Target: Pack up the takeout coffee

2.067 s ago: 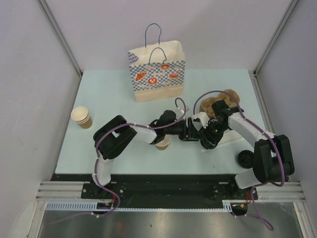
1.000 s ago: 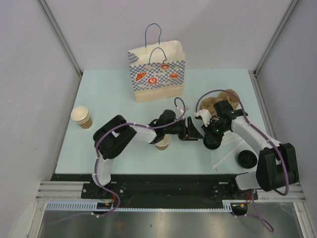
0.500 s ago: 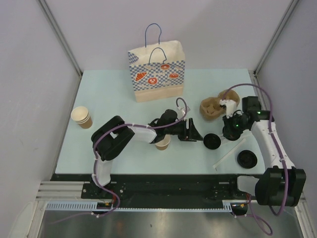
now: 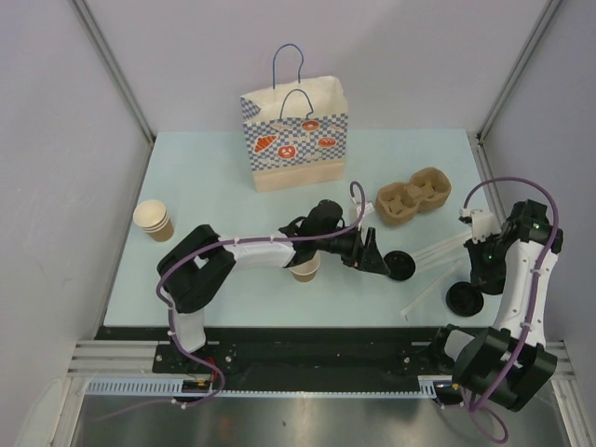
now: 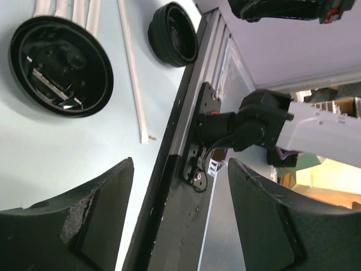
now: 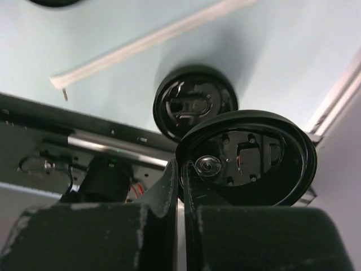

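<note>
- A pale table (image 4: 214, 186) seen from above, with two robot arms reaching in from its near edge. The packing looks barely begun.
- The coffee cup (image 4: 306, 271), small and brown, stands near the middle of the table, partly under the left arm. It has no lid on and is outside the bag.
- The paper bag (image 4: 296, 140), printed and with handles, stands upright toward the far edge, well apart from the cup.
- The left hand (image 5: 179, 166) is open and empty, fingers spread wide. It is just beside a black lid (image 4: 401, 266) lying on the table to the right of the cup.
- The right hand (image 6: 180, 169) is closed, pinching the rim of a second lid (image 6: 248, 149) above the table near its right edge.
- Left to do, as I judge it: put a lid on the cup, then put the cup in the bag.
- A third lid (image 4: 464, 299) lies at the right front.
- Wrapped straws (image 4: 438, 250) lie between the lids on the table.
- A cardboard cup tray (image 4: 413, 196) sits to the right of the bag.
- A stack of spare cups (image 4: 153, 220) stands at the left edge.
- Nothing lies between the cup and the bag, though the left arm stretches over the cup.
</note>
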Controlling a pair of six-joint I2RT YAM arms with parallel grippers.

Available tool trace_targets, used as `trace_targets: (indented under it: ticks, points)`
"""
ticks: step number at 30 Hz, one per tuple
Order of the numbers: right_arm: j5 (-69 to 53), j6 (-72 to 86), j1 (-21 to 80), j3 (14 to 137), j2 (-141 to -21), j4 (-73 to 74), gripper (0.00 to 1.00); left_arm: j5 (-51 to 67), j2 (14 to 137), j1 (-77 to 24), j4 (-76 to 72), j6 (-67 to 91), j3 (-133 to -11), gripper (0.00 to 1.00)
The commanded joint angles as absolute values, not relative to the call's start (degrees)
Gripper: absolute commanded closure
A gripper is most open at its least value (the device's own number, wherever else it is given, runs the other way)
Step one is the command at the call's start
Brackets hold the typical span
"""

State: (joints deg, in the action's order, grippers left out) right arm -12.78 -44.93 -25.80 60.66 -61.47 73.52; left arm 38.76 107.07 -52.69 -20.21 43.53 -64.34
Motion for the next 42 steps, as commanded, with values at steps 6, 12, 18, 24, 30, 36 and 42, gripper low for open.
trace_targets:
  ticks: [6, 12, 18, 24, 30, 36, 42]
  points:
    - [-13.35, -47.99, -24.61, 54.67, -66.18, 75.42, 1.0, 39.73, 104.76, -52.82, -13.89, 36.92, -66.09, 0.27]
    - [-12.57, -45.7, -21.89, 50.28, -66.09, 72.25, 1.0, 39.11, 106.26, -53.35, -12.75, 36.65, -68.38, 0.26]
    - [-10.82, -45.18, -21.97, 48.34, -67.59, 68.57, 0.96, 38.85, 106.35, -53.35, -13.1, 36.83, -68.03, 0.26]
    - [-10.72, -44.91, -21.71, 47.99, -67.06, 66.45, 0.65, 39.55, 105.73, -53.35, -13.01, 35.86, -68.03, 0.26]
    - [-11.16, -44.74, -20.48, 48.51, -63.73, 67.32, 0.43, 40.69, 103.8, -53.35, -11.6, 33.32, -68.82, 0.25]
    - [-15.38, -42.11, -15.66, 55.61, -58.36, 70.75, 0.24, 41.75, 98.02, -53.26, -8.18, 28.49, -70.31, 0.22]
    - [-16.88, -33.68, -5.57, 61.26, -62.39, 65.76, 0.23, 42.28, 91.15, -49.14, -3.17, 24.79, -70.23, 0.19]
